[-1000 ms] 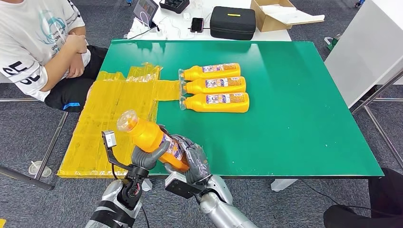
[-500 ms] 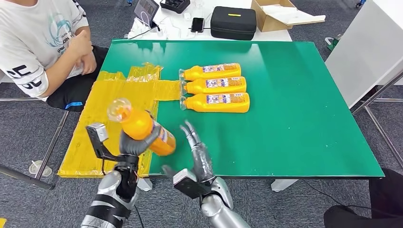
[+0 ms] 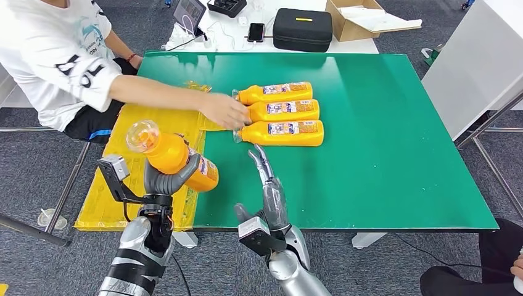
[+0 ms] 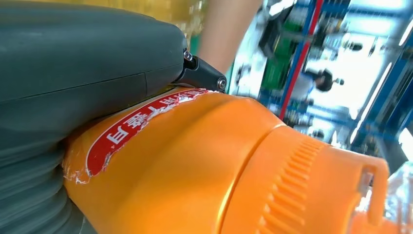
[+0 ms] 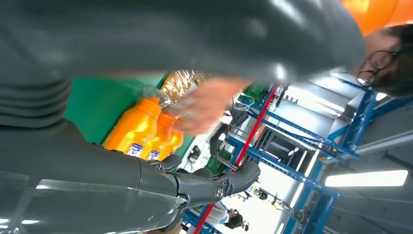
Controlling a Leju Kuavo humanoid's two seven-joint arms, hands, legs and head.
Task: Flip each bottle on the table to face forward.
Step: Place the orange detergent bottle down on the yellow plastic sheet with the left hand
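Green tabletop (image 3: 382,148), seen from the head view, with a sheet of yellow film (image 3: 154,132) covering its left near corner and hanging past the edge. A person in a white shirt (image 3: 55,61) sits at the left side and reaches one arm across the film; the person's hand (image 3: 225,111) rests at the cap ends of a row of three orange bottles (image 3: 280,114). These three lie on their sides, touching one another, caps toward the left and labels upward, near the middle of the tabletop.

Left robot hand (image 3: 165,180): raised over the near edge of the yellow film, fingers wrapped around the body of a fourth orange bottle (image 3: 172,157), which is tilted with its clear cap up and to the left. In the left wrist view the held bottle's torn red label (image 4: 126,134) lies just under the grey thumb.

Right robot hand (image 3: 268,188): over the near edge of the tabletop, fingers extended and apart, pointing toward the row, holding nothing.

A black case (image 3: 302,29) and a cardboard box (image 3: 364,17) lie on the white table beyond.
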